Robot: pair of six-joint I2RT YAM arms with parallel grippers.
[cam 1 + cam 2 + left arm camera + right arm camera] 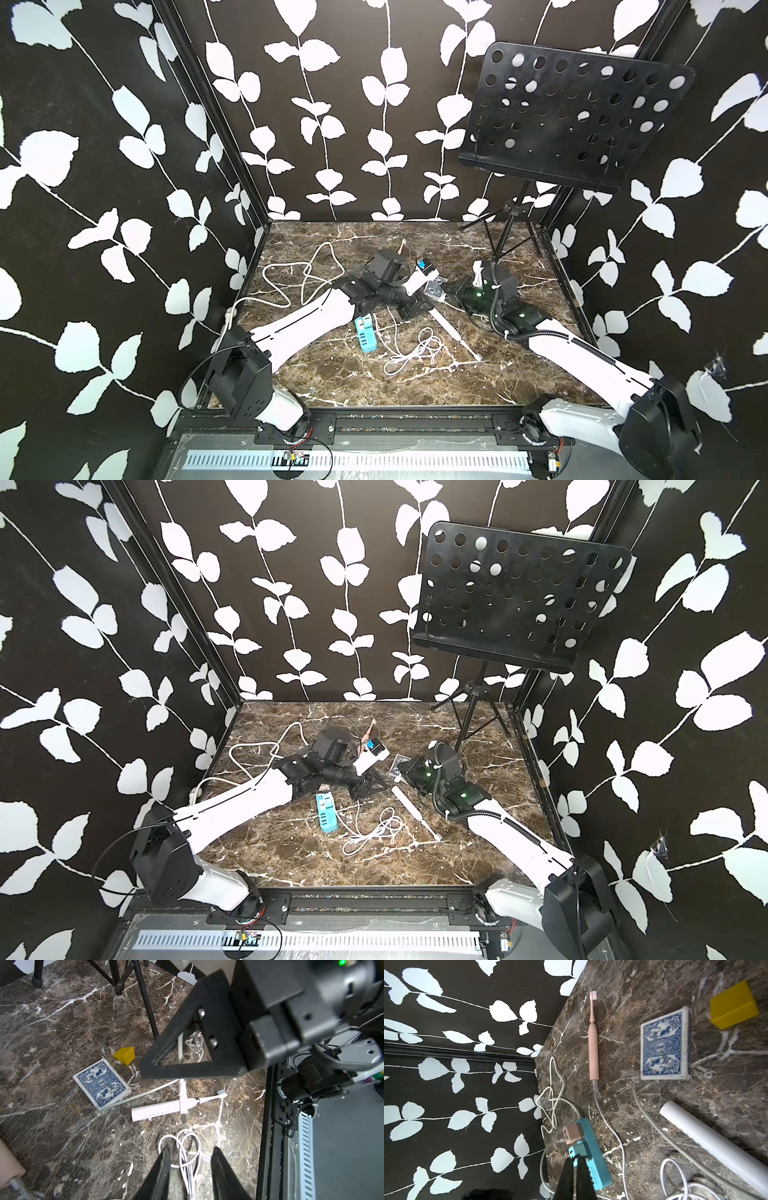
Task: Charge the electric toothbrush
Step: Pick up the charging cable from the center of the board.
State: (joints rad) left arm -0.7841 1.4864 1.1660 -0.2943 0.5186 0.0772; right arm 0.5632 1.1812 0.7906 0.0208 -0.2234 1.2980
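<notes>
The white electric toothbrush [158, 1110] lies flat on the marble worktop [52, 1043] just beside the deck of playing cards [101, 1083], while the left fingers [160, 1174] stand narrowly apart, gripping nothing, above a coiled white cable [187, 1147], and the right fingers [564, 1180] are pressed together.

- Brown marble tabletop [332, 386], white veining.
- Lying flat: white toothbrush [164, 1110], pink toothbrush [593, 1047], teal power strip [365, 336].
- white cable [411, 353], coiled, near the strip.
- card deck [664, 1045] beside yellow block [733, 1005].
</notes>
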